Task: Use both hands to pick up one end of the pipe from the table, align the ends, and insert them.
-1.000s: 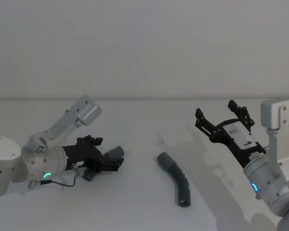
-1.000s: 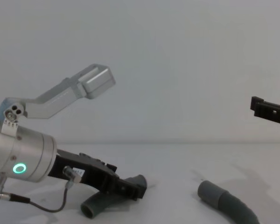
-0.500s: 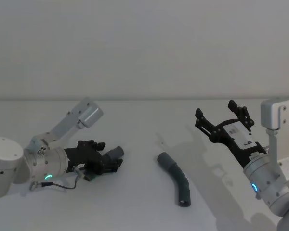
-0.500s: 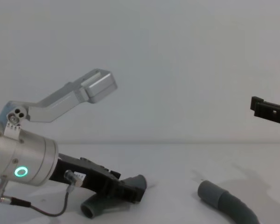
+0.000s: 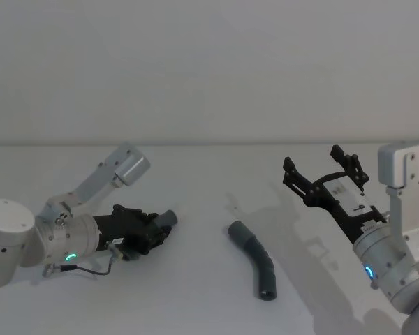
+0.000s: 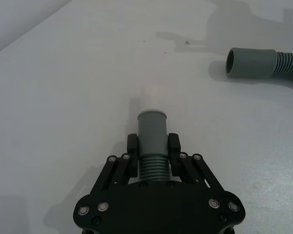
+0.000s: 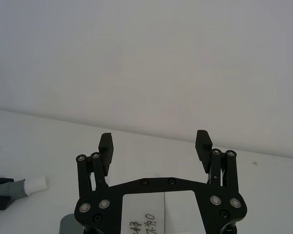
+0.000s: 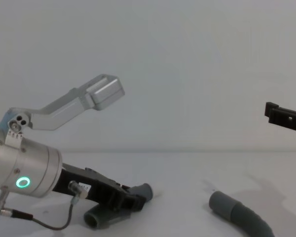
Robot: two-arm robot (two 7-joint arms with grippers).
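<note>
Right wrist view: right claw (image 7: 155,145) is hovering wide open over the bench (image 7: 39,141). Its white label (image 7: 154,217) is bearing handwriting, cut off and unreadable. Left wrist view: left claw (image 6: 153,146) is clamping the ribbed hose (image 6: 152,168) behind its grey cuff (image 6: 152,127), its white tip (image 6: 151,97) blending into the bench. Head view: second hose (image 5: 255,257) is lying between the claws.

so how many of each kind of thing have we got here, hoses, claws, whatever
hose pieces: 2, the held hose and the loose hose lying on the table
claws: 2, the left claw shut on the held hose, the right claw open and raised
total: 4
</note>
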